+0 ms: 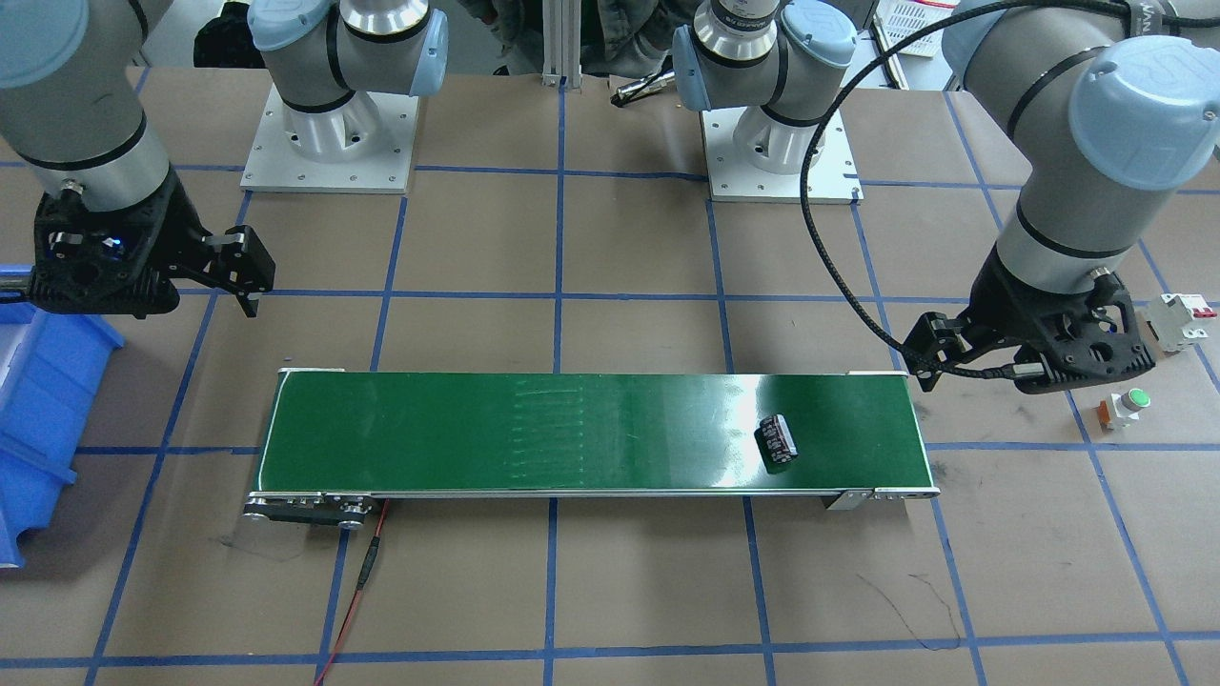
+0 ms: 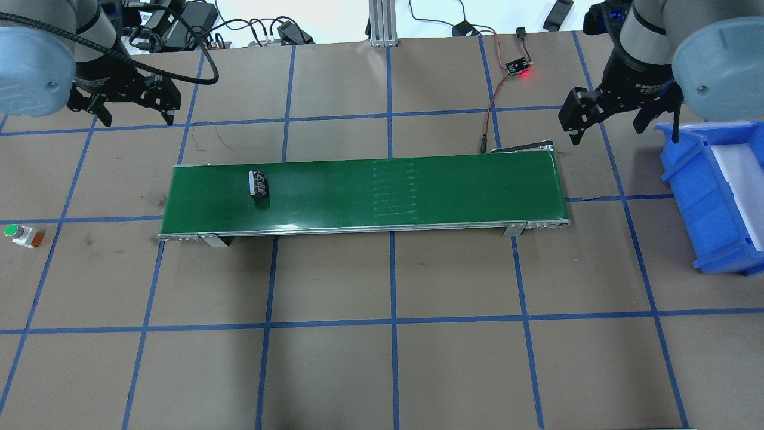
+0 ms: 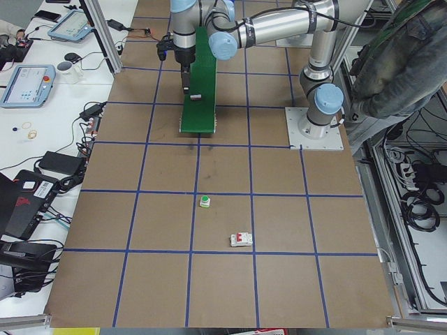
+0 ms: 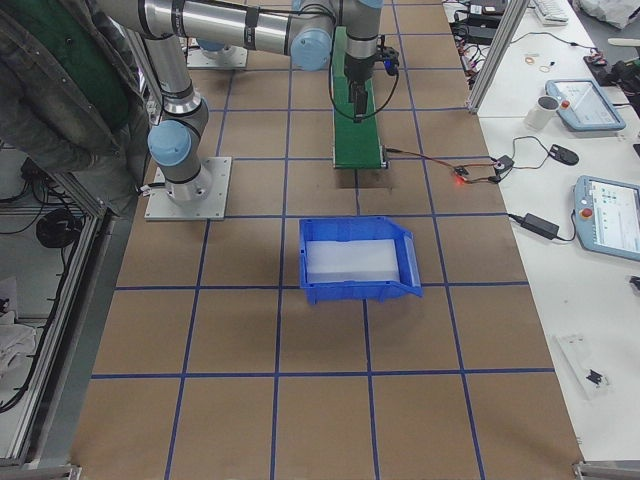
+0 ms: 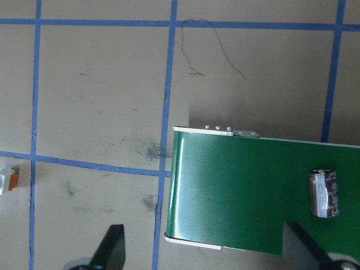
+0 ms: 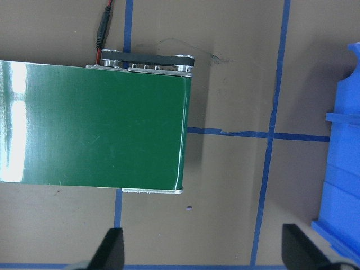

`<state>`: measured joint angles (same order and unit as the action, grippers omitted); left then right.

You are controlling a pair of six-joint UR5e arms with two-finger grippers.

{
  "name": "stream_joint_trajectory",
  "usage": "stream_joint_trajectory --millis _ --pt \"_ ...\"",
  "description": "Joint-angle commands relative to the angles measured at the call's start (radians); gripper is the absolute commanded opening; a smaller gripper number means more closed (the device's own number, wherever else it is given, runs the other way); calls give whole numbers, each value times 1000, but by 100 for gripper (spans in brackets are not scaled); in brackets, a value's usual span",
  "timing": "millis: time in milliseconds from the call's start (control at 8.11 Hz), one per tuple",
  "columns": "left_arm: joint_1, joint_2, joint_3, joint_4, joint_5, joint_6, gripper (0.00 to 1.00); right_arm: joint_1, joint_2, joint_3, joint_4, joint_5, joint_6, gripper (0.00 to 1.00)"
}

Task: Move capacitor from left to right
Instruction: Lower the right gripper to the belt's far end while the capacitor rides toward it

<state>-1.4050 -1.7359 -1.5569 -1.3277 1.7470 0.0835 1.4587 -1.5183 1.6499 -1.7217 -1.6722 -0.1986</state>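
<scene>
The capacitor (image 2: 258, 183) lay sideways near the left end of the green belt (image 2: 418, 191), its print unreadable. The left hand (image 2: 137, 113) and right hand (image 2: 604, 122) hung off the belt's far corners, fingers (image 5: 114, 247) spread; wrist views showed only their tips.

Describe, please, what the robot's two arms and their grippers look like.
Both the left arm and the right arm are silver-grey tubes with pale blue round joint caps and black bands at the joints. The left gripper and the right gripper are black, angular, each with two flat fingers. A black braided cable loops along the left arm.
</scene>
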Motion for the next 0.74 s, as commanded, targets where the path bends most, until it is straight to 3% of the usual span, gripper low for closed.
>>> stream_joint_trajectory --millis 0,123,370,617 --pt "-100 1 23 -19 -6 -52 100 -90 15 69 -40 92 -82 100" --pt "-109 2 23 -19 -9 -54 100 -90 17 73 -48 97 -79 100" --pt "-121 9 26 -18 -8 -98 100 -89 35 77 -48 202 -74 100" --pt "-222 25 28 -19 5 -206 100 -89 75 79 -85 284 -73 100"
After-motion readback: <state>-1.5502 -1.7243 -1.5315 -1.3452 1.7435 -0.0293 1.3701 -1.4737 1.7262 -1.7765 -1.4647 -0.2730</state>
